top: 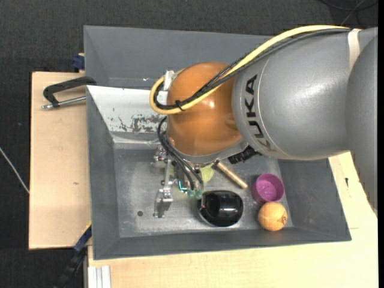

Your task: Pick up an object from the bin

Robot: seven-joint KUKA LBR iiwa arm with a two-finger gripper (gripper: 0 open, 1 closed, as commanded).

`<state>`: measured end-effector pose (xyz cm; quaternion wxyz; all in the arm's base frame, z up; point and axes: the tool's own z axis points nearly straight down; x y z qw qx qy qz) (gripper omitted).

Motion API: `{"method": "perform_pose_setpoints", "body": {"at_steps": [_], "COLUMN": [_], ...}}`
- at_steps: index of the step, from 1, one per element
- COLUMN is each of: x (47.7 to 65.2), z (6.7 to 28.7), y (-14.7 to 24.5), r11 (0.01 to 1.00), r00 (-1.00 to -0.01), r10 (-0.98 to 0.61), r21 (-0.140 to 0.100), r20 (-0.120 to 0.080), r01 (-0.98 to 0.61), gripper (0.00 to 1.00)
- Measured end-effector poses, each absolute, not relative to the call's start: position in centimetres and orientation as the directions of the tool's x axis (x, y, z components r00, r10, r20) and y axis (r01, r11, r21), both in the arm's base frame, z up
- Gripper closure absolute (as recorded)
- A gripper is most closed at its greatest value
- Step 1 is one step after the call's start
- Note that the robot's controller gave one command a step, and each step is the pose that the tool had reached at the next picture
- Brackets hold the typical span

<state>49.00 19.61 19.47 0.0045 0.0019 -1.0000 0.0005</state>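
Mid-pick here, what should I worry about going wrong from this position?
1. The gripper sits low over bare bin floor, left of the glossy black rounded object; a grasp here would likely catch nothing.
2. That black object looks smooth and domed, so it may slip from a grasp.
3. The wooden stick and a pale green item lie partly under the wrist, where cables might snag them.

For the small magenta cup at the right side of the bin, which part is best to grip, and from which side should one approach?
Probably the rim of the magenta cup, taken from above: its mouth seems to face up, so the thin wall can be pinched inside and outside. Choose the far wall, since the orange ball lies close by its near side.
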Motion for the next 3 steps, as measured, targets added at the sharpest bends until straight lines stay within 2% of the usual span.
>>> {"method": "perform_pose_setpoints", "body": {"at_steps": [1,2,3], "x": [49.2,49.2,49.6], "z": [19.9,19.9,24.9], "y": [19.5,19.5,19.1], "r11": [1.0,1.0,0.999], "r00": [-1.0,-1.0,-0.999], "r10": [0.0,0.0,-0.037], "r21": [0.001,0.001,0.001], "r20": [0.001,0.001,0.001], "r01": [0.0,0.0,-0.037], "gripper": [1.0,1.0,1.0]}}
